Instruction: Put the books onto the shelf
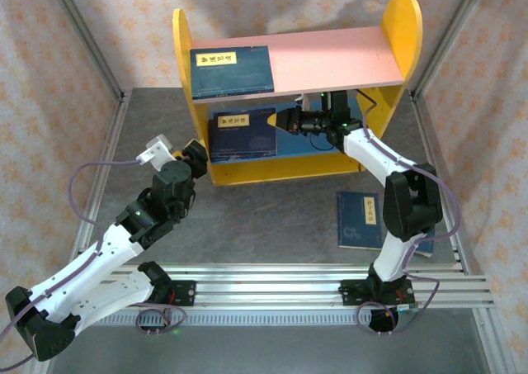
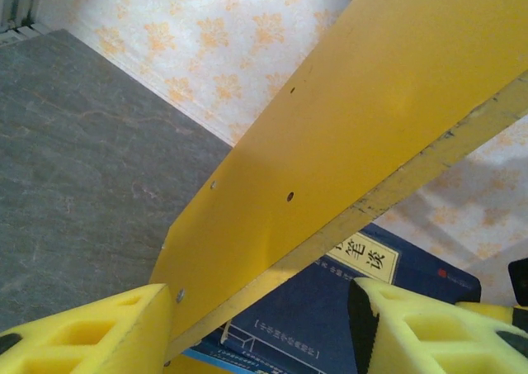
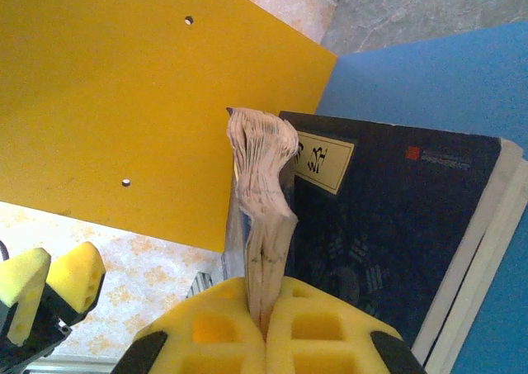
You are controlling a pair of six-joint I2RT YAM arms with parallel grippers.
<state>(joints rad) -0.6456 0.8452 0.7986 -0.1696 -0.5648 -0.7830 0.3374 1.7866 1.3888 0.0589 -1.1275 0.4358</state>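
One shelf (image 1: 402, 27) stands on the table (image 1: 272, 217), with two boards: one pink board (image 1: 330, 56) and one blue board (image 1: 293, 151). Three books show plainly: an upper book (image 1: 232, 68) at the pink board's left end, a lower book (image 1: 242, 133) at the blue board's left end, and a loose book (image 1: 359, 219) near the table's right edge. There are two arms, a left arm (image 1: 107, 254) and a right arm (image 1: 404, 201). A blue corner (image 1: 425, 246) beside the right arm may be a fourth book; I cannot tell.

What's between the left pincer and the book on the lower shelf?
The yellow side panel: in the left wrist view it crosses ahead of the left pincer, the book behind it.
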